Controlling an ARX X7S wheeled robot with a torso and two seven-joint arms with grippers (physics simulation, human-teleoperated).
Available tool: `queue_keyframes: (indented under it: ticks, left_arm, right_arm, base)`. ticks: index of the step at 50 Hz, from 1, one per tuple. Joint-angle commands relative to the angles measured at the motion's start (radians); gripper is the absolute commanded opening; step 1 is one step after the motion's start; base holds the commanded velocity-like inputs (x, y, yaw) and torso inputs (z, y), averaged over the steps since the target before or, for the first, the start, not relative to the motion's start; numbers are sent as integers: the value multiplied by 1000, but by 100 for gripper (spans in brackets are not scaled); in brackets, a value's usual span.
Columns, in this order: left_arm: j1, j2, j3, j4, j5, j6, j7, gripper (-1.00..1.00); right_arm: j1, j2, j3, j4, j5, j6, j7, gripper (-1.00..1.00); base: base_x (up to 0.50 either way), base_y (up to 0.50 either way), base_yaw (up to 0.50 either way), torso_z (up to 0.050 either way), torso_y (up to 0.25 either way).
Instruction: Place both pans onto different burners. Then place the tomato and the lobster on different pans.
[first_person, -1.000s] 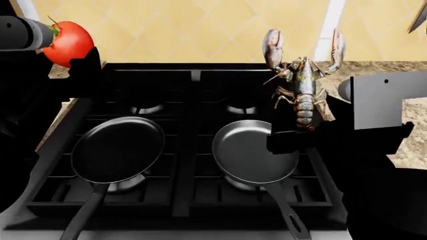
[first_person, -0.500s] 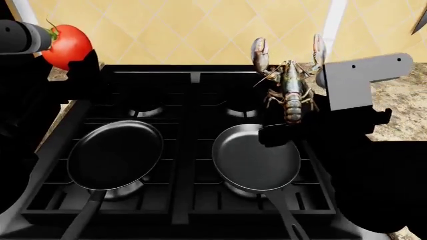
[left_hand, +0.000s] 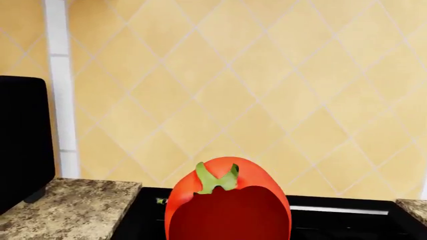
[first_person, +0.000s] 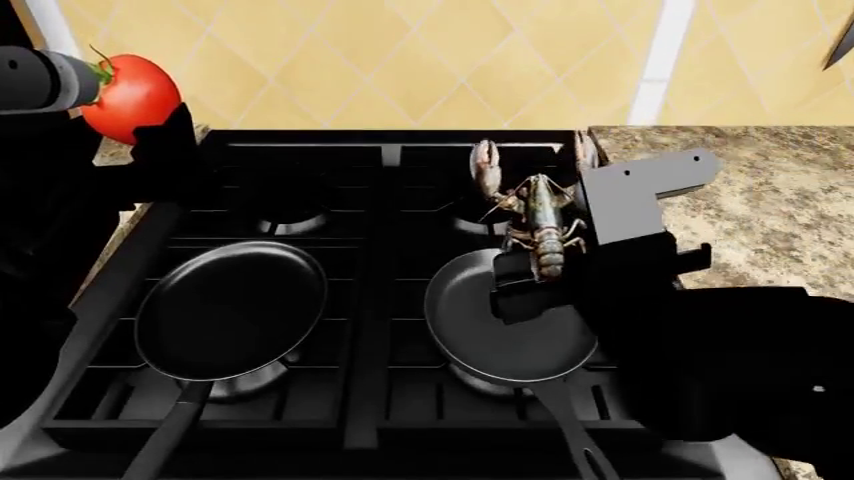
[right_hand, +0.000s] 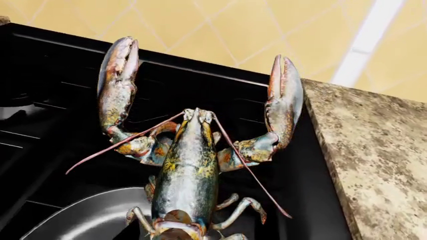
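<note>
Now lobster (first_person: 538, 225) overhangs grey pan's (first_person: 497, 330) far rim (claws beyond).

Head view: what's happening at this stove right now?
Both pans sit on the front burners: the matte black pan at left, the grey pan at right. The right claw holds the lobster by its tail over the grey pan's far rim. The left claw holds the tomato raised by the stove's far left corner. Neither is in a pan yet.

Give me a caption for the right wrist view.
Gripped lobster, claws spread, above the grey pan's rim on the stove.
</note>
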Motion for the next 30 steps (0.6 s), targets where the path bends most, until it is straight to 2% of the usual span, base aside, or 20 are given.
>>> queue_keyframes:
  ticks: [1, 9, 30]
  left_arm:
    - [0, -2, -2, -3, -7, 10, -5, -100]
    - [0, -6, -5, -4, -9, 12, -5, -100]
    - [16, -12, -13, -1, -9, 21, -6, -100]
  right_arm:
    - [-54, 19, -3, -46, 5, -4, 9, -100]
    - [-82, 44, 5, -109, 37, -13, 44, -100]
    - [-134, 16, -38, -118, 1, -20, 17, -100]
  base:
    - [0, 0, 0, 0, 0]
    - [0, 0, 0, 0, 0]
    - [0, 0, 0, 0, 0]
